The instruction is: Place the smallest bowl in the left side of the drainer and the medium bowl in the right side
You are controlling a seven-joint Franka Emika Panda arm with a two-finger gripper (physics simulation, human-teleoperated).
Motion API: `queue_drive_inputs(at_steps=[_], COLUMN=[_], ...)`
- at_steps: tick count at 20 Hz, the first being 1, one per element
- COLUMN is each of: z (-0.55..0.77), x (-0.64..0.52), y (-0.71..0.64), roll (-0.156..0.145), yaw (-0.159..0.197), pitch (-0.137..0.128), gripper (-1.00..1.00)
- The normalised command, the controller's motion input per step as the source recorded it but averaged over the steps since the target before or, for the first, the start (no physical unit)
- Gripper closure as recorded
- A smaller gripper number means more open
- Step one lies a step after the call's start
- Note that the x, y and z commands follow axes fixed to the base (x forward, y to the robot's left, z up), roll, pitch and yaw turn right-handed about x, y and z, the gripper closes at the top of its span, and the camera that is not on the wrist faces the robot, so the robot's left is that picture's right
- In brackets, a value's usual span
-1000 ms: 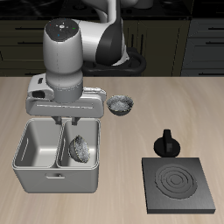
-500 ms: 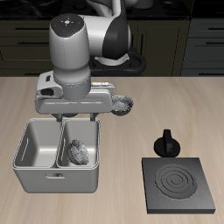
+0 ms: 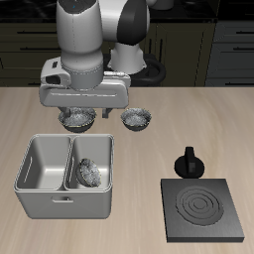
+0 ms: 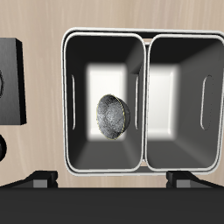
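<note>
- The smallest bowl (image 4: 114, 115) lies inside the drainer (image 3: 40, 203), in the compartment nearer the black burner plate (image 3: 203, 208).
- It does not sit flat. It is tipped up on its edge, so from the wrist view it reads as an oval whose long axis runs parallel to the drainer's centre wall.
- It sits close beside that wall. Whether it touches the wall cannot be made out.
- The drainer's other compartment holds nothing visible.
- The drainer's long axis runs parallel to the tabletop's (image 3: 198, 109) front edge.
- There are three bowls in all, one in the drainer and two upright on the tabletop behind it.
- Of those two, the one farther from the drainer looks the smaller and is taken as the medium bowl (image 3: 137, 119). The difference is slight.
- The larger bowl (image 3: 77, 120) stands just behind the drainer's back wall, partly covered by the robot's hand.
- The end effector (image 4: 112, 180) is released: its two dark fingers stand wide apart with nothing between them, above the drainer's back edge.
- In the wrist view the fingers are cut off by the frame, and so is the burner plate.
- One small black object with a knob (image 3: 189, 162) stands beside the burner plate. What it is stays unclear.
</note>
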Motion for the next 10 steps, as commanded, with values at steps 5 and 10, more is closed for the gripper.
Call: queue_drive_inputs(at_steps=[5,10], z=[-0.01,-0.05], x=[-0.59,-0.62], y=[0.05,0.03], roll=[0.002,-0.031], yaw=[-0.048,0.021], pitch=[-0.013,-0.048], gripper=[-1.00,-1.00])
